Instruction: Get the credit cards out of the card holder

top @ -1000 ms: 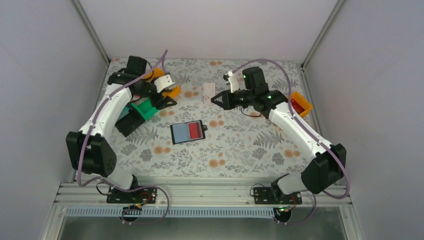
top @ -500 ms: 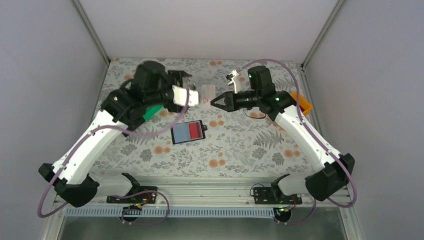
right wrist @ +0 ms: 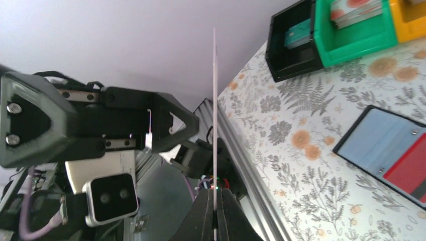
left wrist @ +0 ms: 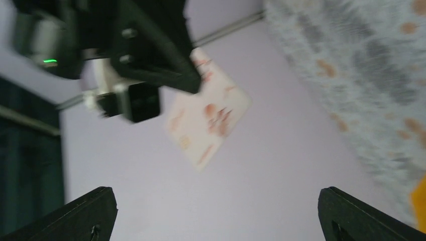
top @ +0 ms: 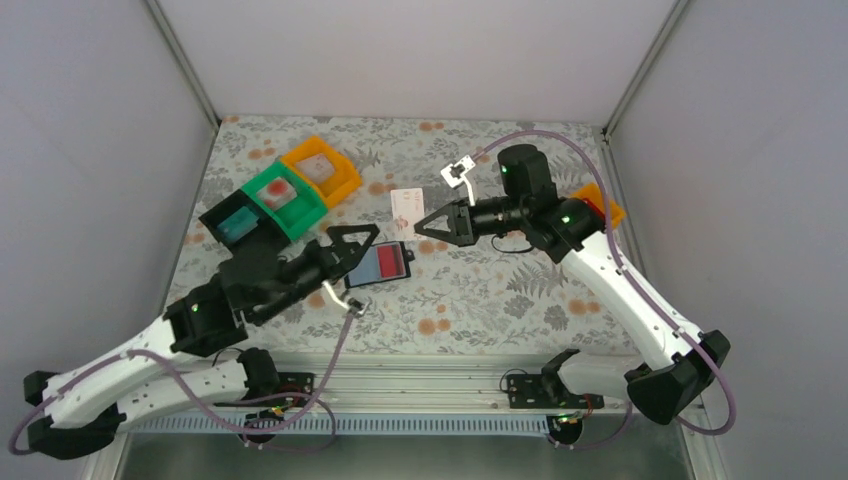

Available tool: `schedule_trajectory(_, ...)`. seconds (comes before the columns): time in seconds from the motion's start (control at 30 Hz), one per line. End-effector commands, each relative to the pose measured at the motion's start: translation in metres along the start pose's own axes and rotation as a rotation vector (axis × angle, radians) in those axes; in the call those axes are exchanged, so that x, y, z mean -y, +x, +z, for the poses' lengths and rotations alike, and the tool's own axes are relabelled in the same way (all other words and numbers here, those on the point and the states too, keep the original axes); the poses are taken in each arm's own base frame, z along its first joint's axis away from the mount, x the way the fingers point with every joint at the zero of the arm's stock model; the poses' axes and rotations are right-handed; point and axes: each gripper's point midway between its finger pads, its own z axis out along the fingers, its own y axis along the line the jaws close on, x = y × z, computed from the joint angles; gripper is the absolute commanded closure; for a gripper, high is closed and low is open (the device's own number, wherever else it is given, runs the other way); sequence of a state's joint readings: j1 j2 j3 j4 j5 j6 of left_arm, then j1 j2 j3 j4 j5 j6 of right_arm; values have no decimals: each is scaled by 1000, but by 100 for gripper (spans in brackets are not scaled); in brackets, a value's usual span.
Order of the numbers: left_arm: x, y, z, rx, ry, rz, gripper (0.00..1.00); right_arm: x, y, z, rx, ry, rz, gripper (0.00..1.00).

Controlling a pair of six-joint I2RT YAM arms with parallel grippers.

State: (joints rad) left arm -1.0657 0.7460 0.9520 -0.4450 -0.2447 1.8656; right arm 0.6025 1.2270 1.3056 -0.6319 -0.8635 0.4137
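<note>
Above mid-table, the right gripper (right wrist: pixel 215 197) pinches a pale card (top: pixel 407 208) by one corner, clear of the cloth, edge-on to its own camera, long axis running out from the fingertips; left gripper (left wrist: pixel 213 206) spread wide, empty, facing that card; holder (top: pixel 370 270) lies open, well off every table edge, long axis left-right, tab rightward, red card (top: pixel 392 262) pocketed; trays (top: pixel 285 195) far left, side by side.
</note>
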Motion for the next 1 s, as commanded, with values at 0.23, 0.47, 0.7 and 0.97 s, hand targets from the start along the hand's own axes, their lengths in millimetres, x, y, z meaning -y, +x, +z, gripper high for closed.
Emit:
schedule_trajectory(0.23,-35,-3,-2,-78,-273,441,9,-38,12,8,-90,-145,-100,96)
schedule_trajectory(0.47,-39,2,6,-98,-256,401,45,-35,22,18,-136,-157,-99,96)
schedule_trajectory(0.7,-28,-6,5,-60,-233,416,97,-42,18,18,-122,-181,-118,96)
schedule_trajectory(0.97,-25,-8,9,-52,-235,401,98,-38,22,22,-138,-201,-109,96)
